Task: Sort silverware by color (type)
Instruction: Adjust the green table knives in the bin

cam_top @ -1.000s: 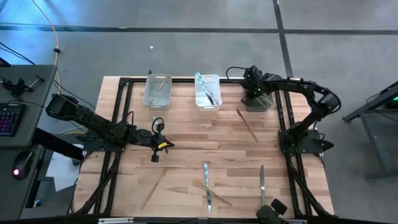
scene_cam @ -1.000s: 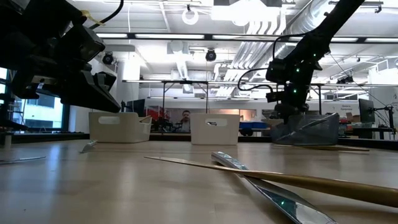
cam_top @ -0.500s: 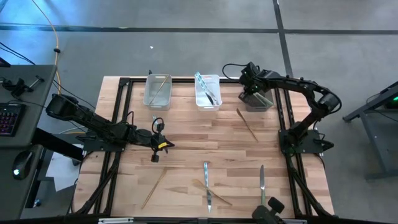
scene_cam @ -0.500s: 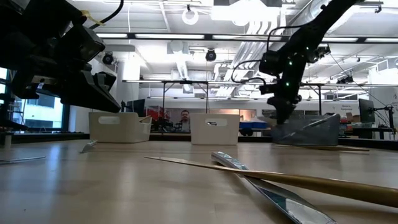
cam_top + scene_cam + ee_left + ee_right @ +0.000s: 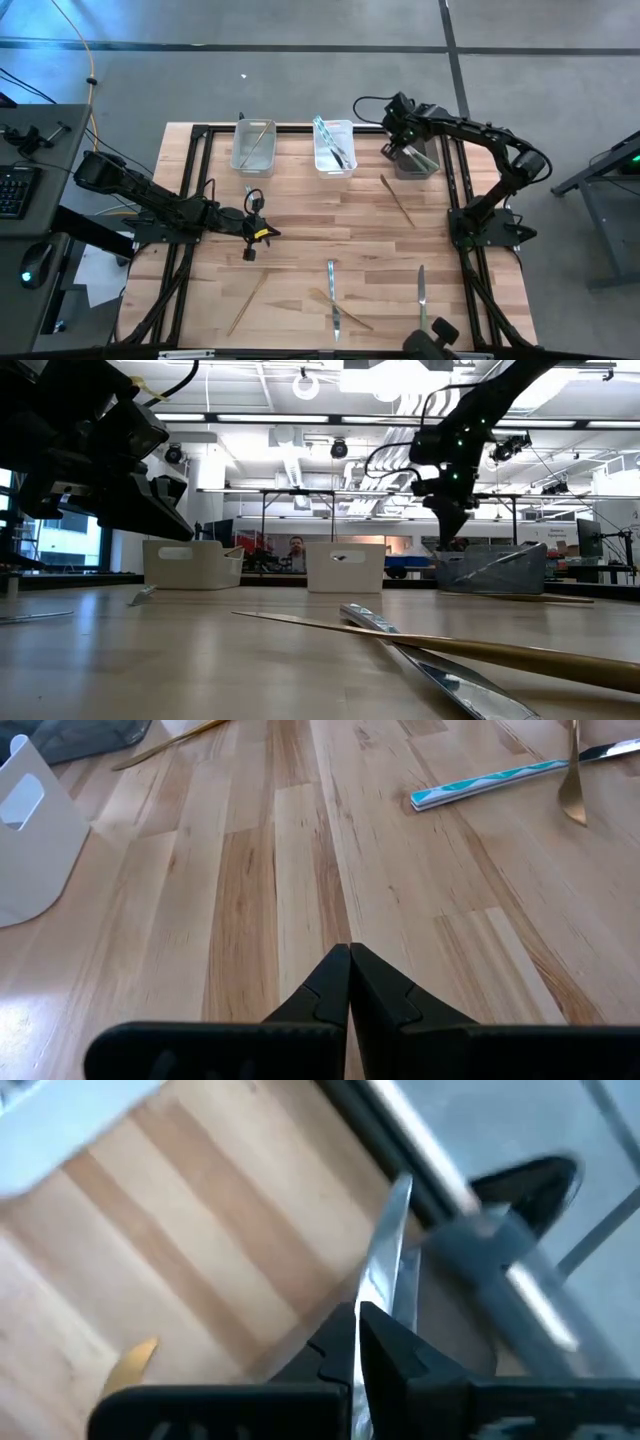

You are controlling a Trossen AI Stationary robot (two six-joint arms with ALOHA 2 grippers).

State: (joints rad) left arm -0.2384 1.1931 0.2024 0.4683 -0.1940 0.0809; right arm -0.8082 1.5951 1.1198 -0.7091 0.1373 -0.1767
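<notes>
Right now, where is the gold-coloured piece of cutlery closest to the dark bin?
In the high view, the slim gold piece lies slanted on the wooden table, right of centre, just below the dark bin at the far right.

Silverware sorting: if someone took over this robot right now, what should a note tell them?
Left gripper: jaws shut, empty, over the table's left-middle.
Right gripper: jaws shut on a silvery piece, at the grey bin.
Done: a gold piece lies in the left white bin, and teal pieces in the middle white bin.
Left: loose on the table are three gold ones, a teal-handled knife and a silver knife.
</notes>
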